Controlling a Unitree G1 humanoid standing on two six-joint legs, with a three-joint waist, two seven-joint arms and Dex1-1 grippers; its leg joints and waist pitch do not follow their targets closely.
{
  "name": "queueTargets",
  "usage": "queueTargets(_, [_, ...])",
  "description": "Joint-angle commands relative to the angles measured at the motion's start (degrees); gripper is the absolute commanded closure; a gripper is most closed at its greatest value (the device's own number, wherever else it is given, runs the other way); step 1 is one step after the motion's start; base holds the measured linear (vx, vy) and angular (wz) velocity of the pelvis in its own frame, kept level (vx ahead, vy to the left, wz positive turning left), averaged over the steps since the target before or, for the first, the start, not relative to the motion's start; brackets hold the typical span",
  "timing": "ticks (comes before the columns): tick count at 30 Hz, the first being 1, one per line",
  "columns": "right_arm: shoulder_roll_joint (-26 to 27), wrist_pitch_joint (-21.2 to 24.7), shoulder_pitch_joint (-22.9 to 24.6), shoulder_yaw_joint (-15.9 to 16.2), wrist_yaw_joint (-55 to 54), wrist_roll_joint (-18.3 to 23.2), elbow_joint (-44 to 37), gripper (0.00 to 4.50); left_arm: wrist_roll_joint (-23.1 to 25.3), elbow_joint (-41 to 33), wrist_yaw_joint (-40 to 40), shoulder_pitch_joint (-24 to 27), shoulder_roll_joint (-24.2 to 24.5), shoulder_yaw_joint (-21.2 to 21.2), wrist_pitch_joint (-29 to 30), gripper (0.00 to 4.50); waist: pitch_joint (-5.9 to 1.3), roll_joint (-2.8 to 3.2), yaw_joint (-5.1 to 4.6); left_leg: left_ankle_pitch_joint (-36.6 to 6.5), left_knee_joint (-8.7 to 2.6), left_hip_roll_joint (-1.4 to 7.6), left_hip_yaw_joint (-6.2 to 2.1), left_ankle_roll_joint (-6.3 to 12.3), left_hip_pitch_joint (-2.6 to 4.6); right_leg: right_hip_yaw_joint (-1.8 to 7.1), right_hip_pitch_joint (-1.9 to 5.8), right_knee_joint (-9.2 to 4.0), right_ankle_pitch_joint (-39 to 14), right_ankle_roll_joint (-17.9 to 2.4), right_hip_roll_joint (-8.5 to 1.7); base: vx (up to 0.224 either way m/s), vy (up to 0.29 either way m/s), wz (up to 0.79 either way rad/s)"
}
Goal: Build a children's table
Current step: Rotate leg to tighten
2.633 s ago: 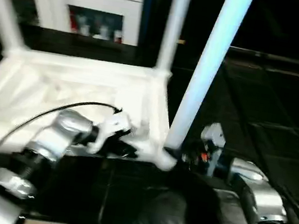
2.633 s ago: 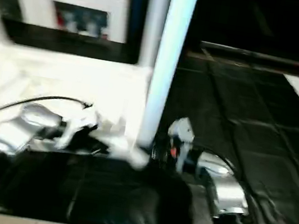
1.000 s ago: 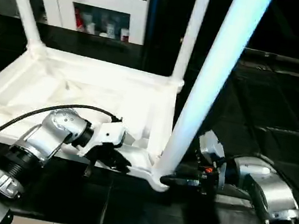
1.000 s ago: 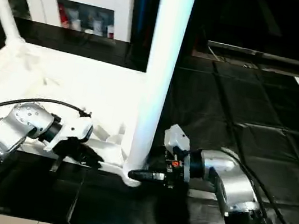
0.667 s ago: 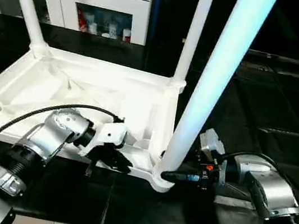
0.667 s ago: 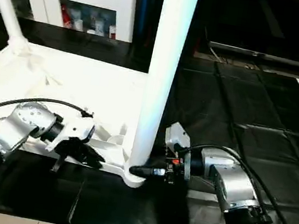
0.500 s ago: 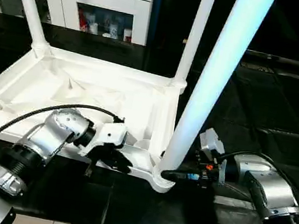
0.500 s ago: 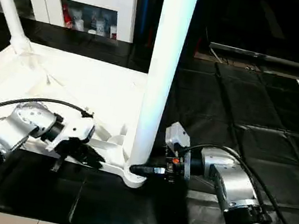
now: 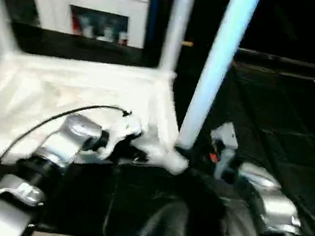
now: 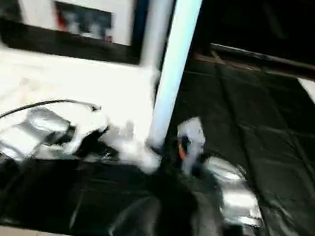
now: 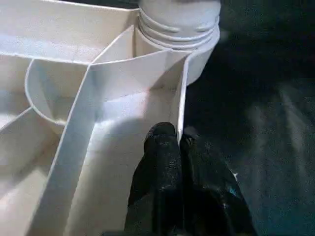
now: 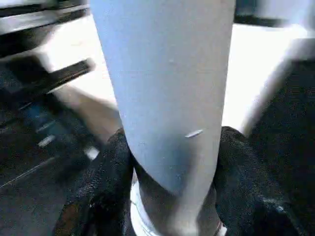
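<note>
While the right gripper (image 12: 170, 196) clamps the upright leg (image 9: 216, 67), the left gripper (image 11: 172, 142) pinches the tabletop (image 9: 58, 99) rim.

The tabletop (image 9: 59, 96) is white plastic, smooth, with thin moulded ribs and a soft shine. The leg (image 12: 167, 88) is a smooth white plastic tube, a little glossy. The right gripper (image 12: 170, 187) has matt black, slightly grainy fingers (image 12: 106, 182). The forearms (image 9: 264, 198) are polished silver metal. The floor covering (image 9: 189, 219) is black, wrinkled sheet with dull gloss.
</note>
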Motion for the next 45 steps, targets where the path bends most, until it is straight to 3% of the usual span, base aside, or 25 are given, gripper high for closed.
queueTargets(1, [6.3,2.8,-2.3,5.8,-4.6,-1.7,2.6,2.53,-1.6,-0.6,7.1,-3.0,-6.7,0.5,1.9,4.50,-2.82,0.18,-0.03,-13.2,-4.79,0.12,0.50,-0.89,-0.52,1.10,2.32,-4.66,-18.4,-10.3,-2.07,0.000,0.000,0.00])
queueTargets(5, [10.4,3.6,-5.0,4.9,-13.5,-4.1,5.0,2.53,-0.7,0.1,14.0,-4.3,-10.4,2.6,4.2,4.50,-2.99,0.12,-0.21,-11.0,-4.63,-0.06,0.62,-0.56,-0.48,1.08,2.52,-4.58,-14.8,-10.8,-1.89,0.000,0.000,0.00])
queueTargets(10, [11.4,2.4,-5.9,4.4,-14.9,-5.4,5.9,2.53,0.1,-0.6,16.2,-4.4,-10.9,3.0,5.0,4.50,-3.23,0.25,0.02,-7.2,-4.37,-0.08,0.73,0.66,-0.64,1.08,3.00,-3.85,-6.1,-12.2,-1.70,0.000,0.000,0.00])
queueTargets(11, [11.2,2.2,-5.6,4.2,-14.1,-5.0,5.6,2.00,0.4,-0.8,15.8,-4.2,-10.4,2.7,4.7,4.50,-3.16,0.17,0.02,-7.0,-4.40,-0.07,0.75,0.98,-0.66,1.05,3.05,-3.82,-5.3,-12.5,-1.67,0.000,0.000,0.00])
queueTargets(14, [10.2,2.2,-4.7,3.5,-12.1,-3.8,4.5,1.80,0.7,-1.3,14.2,-3.6,-8.7,2.3,3.7,4.50,-3.00,0.19,0.11,-9.0,-4.53,-0.01,0.76,1.11,-0.58,1.09,3.07,-4.08,-7.9,-12.4,-1.84,0.000,0.000,0.00])
queueTargets(18, [6.8,1.5,-2.8,3.9,-7.0,-2.6,2.2,1.34,1.1,-1.8,10.3,-2.6,-5.5,1.6,1.8,4.50,-3.03,0.32,0.10,-9.6,-4.59,0.16,0.72,1.30,-0.57,1.14,3.03,-4.11,-8.2,-12.1,-1.90,0.000,0.000,0.00])
queueTargets(22, [1.2,0.5,-1.2,4.0,1.9,-0.6,-0.8,1.07,1.2,-0.2,3.7,-2.7,-1.5,0.4,-2.4,4.50,-3.21,0.80,0.28,-7.2,-4.27,0.11,0.82,2.53,-0.54,1.08,3.17,-3.65,-2.3,-13.8,-1.75,0.000,0.000,0.00])
queueTargets(26, [-2.9,-0.6,-0.7,4.0,7.6,0.0,-1.6,0.89,1.3,0.7,-2.1,-2.6,1.2,-1.4,-6.4,4.50,-3.20,0.66,0.50,-7.8,-4.28,0.19,0.79,2.67,-0.46,1.05,3.28,-3.59,-2.9,-14.5,-1.86,0.000,0.000,0.00])
queueTargets(27, [-5.8,-1.6,-0.7,4.4,12.0,-0.4,-1.7,0.64,1.1,0.8,-7.3,-2.5,3.2,-2.9,-9.1,4.50,-3.12,0.71,0.57,-8.4,-4.31,0.24,0.77,2.81,-0.46,1.02,3.22,-3.68,-4.1,-14.6,-1.88,0.000,0.000,0.00])
queueTargets(29, [-6.6,-2.0,-0.8,4.5,13.0,-0.5,-1.7,0.52,0.9,0.6,-8.8,-2.5,3.8,-3.2,-9.6,4.50,-3.10,0.80,0.39,-9.0,-4.30,0.33,0.83,2.80,-0.40,1.04,3.13,-3.63,-4.1,-14.8,-1.83,0.000,0.000,0.00])
queueTargets(31, [-10.4,-1.5,-0.7,6.2,19.1,0.4,-3.3,0.38,1.4,0.3,-14.0,-2.4,6.3,-5.4,-12.3,4.50,-3.19,0.86,0.63,-8.5,-4.15,0.39,0.92,3.22,-0.21,1.06,3.12,-3.36,-2.1,-15.7,-1.81,0.000,0.000,0.00])
queueTargets(34, [-12.6,-0.8,-0.8,6.6,23.5,1.8,-4.8,0.38,0.6,-1.0,-18.0,-2.0,7.4,-6.4,-12.9,4.50,-3.23,0.93,0.93,-7.9,-4.06,0.51,0.99,3.51,-0.19,1.05,3.13,-3.10,-0.3,-16.4,-1.84,0.000,0.000,0.00])
queueTargets(37, [-14.1,-1.4,-0.3,7.4,28.3,3.3,-5.8,0.38,0.5,-1.8,-20.7,-1.6,7.8,-7.5,-13.7,4.50,-3.22,0.40,1.58,-7.7,-3.97,0.66,1.10,3.82,-0.16,1.00,3.15,-3.00,-0.7,-16.9,-1.90,0.000,0.000,0.00])
queueTargets(39, [-14.9,-0.8,-0.3,8.7,30.6,3.6,-5.4,0.64,0.9,-1.8,-21.9,-1.4,8.0,-8.4,-14.9,4.50,-3.18,0.37,2.19,-7.7,-3.99,0.76,1.13,4.02,-0.11,1.01,2.97,-2.95,-2.1,-16.8,-2.07,0.000,0.000,0.00])
queueTargets(45, [-15.1,0.0,-0.5,9.9,32.5,4.0,-5.0,1.12,0.9,-1.7,-23.0,-1.2,8.5,-8.8,-15.9,4.50,-3.13,0.17,2.48,-8.6,-4.11,0.69,1.07,2.72,-0.13,1.05,2.93,-3.16,-4.8,-15.7,-2.10,0.000,0.000,0.00])
